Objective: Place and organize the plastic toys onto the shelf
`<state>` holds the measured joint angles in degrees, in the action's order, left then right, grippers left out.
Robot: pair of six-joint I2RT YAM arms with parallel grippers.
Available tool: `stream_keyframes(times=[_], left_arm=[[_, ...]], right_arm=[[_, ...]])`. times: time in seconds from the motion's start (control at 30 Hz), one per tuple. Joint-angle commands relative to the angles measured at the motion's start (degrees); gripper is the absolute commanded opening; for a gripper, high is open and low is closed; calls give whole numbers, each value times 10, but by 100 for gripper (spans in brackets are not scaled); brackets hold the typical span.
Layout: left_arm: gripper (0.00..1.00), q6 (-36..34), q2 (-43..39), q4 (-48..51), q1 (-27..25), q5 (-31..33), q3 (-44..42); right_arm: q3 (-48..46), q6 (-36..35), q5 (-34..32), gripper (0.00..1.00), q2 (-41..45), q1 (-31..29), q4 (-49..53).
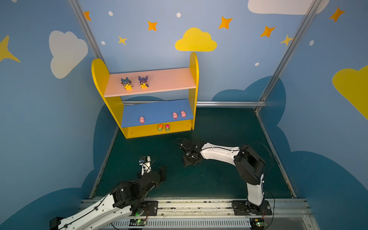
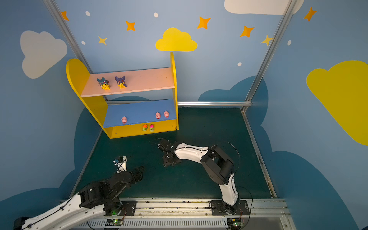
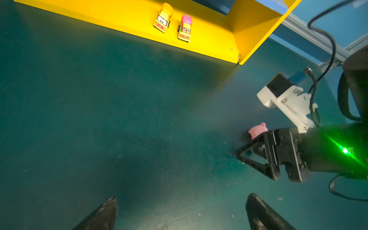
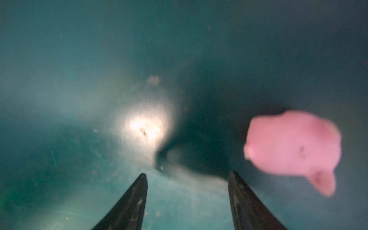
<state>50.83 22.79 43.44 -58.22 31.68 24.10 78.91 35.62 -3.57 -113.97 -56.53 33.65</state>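
Right jaws stand partly open, nothing between them — a small pink plastic pig point(image 4: 292, 147) lies just beside them on the dark green tabletop point(image 1: 219, 183), in front of the yellow three-tier shelf point(image 1: 99, 73). Left jaws gape wide, empty. The right arm point(image 1: 219, 152) reaches low before the shelf — blue cloud-painted walls point(image 1: 39, 129) surround it

A dark green desk point(image 1: 219, 179), scuffed and scratched, is boxed in by blue wall panels point(image 1: 149, 49) painted with a yellow cloud point(image 1: 196, 40), a white cloud point(image 1: 66, 52) and orange stars point(image 1: 152, 25). Aluminium posts point(image 1: 87, 29) mark the back corners, and a slotted white cable duct point(image 1: 189, 224) runs along the front.
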Motion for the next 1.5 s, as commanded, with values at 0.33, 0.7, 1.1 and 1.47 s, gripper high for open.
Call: stream_keyframes(times=[0.33,0.7,1.1,1.47], left_arm=[[100,-15,8,1,15,22,21],[100,-31,38,-21,29,17,30],[100,-48,95,-63,38,-1,54],[100,-67,219,-153,37,-69,72]], right_arm=[[76,-47,8,65,-54,37,30],[118,-93,25,65,-72,65,39],[90,-192,-6,65,39,63,42],[-66,-225,4,70,136,92,-14]])
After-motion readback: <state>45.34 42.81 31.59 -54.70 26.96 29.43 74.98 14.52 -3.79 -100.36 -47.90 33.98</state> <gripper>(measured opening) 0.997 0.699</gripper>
